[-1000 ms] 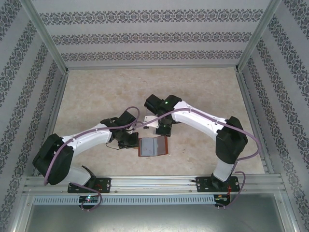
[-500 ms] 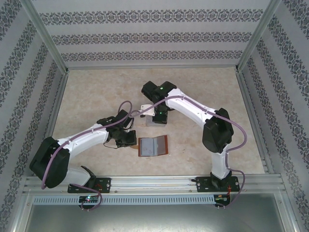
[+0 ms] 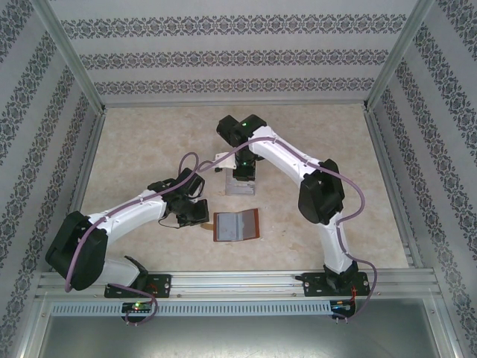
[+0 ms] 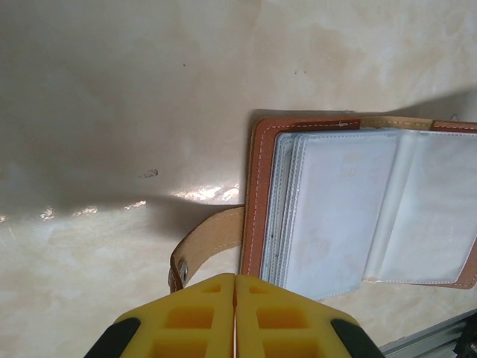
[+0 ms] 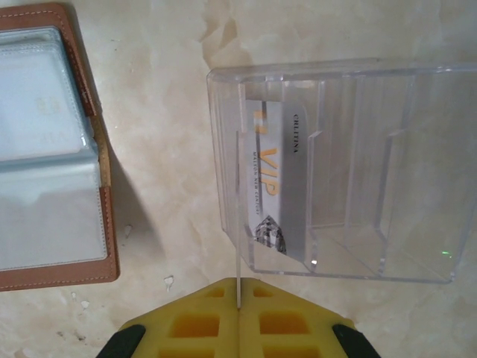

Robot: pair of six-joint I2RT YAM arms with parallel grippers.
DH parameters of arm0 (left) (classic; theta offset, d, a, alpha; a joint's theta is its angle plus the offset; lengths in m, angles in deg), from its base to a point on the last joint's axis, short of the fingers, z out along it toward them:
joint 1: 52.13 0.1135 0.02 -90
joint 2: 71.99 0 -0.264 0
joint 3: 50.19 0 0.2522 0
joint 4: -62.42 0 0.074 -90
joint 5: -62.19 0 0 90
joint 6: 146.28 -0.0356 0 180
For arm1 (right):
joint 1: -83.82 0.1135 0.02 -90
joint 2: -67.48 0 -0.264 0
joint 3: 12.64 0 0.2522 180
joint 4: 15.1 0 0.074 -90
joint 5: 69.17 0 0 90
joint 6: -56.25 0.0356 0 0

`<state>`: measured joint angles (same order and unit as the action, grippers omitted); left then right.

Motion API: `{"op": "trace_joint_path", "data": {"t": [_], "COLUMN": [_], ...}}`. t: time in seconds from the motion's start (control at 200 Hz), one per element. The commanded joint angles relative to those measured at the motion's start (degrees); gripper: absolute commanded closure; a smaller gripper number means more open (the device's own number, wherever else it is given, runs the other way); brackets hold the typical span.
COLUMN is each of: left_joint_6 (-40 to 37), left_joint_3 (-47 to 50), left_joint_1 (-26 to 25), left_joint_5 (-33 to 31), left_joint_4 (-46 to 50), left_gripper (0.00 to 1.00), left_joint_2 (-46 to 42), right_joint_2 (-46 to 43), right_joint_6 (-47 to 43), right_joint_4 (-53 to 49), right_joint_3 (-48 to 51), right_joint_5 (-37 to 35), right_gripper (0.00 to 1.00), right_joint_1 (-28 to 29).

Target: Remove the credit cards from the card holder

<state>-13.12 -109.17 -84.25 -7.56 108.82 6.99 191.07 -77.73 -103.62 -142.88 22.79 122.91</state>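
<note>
Setting: pale marbled bench (image 3: 149,142), closed in by patterned wallpaper walls.

Top view, change: the right arm has swung away from the open reddish-brown leather card holder (image 3: 237,226) toward the far side. The right gripper (image 3: 244,173) was at the holder's far edge a second ago and now hangs over the small clear plastic box (image 3: 240,188). The left gripper (image 3: 200,216) has stayed just beside the holder's left edge.

Top view, meaning: probably one card is out and being delivered to the box. The holder lies flat and open near the arm bases, not yet shown to be emptied.

Left wrist, gripper: the left gripper (image 4: 235,280) has its yellow fingers pressed together with nothing between them.

Left wrist, extra detail: the tan strap tab (image 4: 212,239) curls out from the card holder (image 4: 335,209) toward the fingertips. Whether they touch it cannot be told. The grey-blue sleeves are fanned — detail the top view blurs.

Right wrist, gripper: the right gripper (image 5: 238,287) is closed narrowly on a thin pale credit card (image 5: 238,224), seen edge-on and reaching into the clear plastic box (image 5: 373,149).

Right wrist, extra detail: a silver VIP card (image 5: 279,186) already lies in the box's left slot. Faint print behind a sleeve of the card holder (image 5: 52,149) hints that a card is still inside — uncertain.
</note>
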Motion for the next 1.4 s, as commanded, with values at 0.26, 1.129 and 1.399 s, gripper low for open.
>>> {"op": "trace_joint_path", "data": {"t": [0.26, 1.129, 1.399], "left_joint_6": [0.1, 0.7, 1.2], "left_joint_3": [0.9, 2.6, 3.3], "left_joint_1": [1.7, 3.0, 3.1], "left_joint_5": [-1.3, -1.3, -1.3], "left_joint_4": [2.3, 2.4, 2.2], "left_gripper": [0.92, 0.92, 0.92], "left_joint_2": [-2.5, -4.4, -5.0], "right_joint_2": [5.3, 11.3, 12.4], "right_joint_6": [-2.2, -2.8, -2.3], "right_joint_4": [-3.6, -5.4, -6.4], "right_joint_3": [-6.6, -9.2, -8.9], "right_joint_5": [1.2, 5.5, 6.6], "right_gripper": [0.93, 0.9, 0.89], "right_joint_1": [-1.3, -2.4, -2.7]}}
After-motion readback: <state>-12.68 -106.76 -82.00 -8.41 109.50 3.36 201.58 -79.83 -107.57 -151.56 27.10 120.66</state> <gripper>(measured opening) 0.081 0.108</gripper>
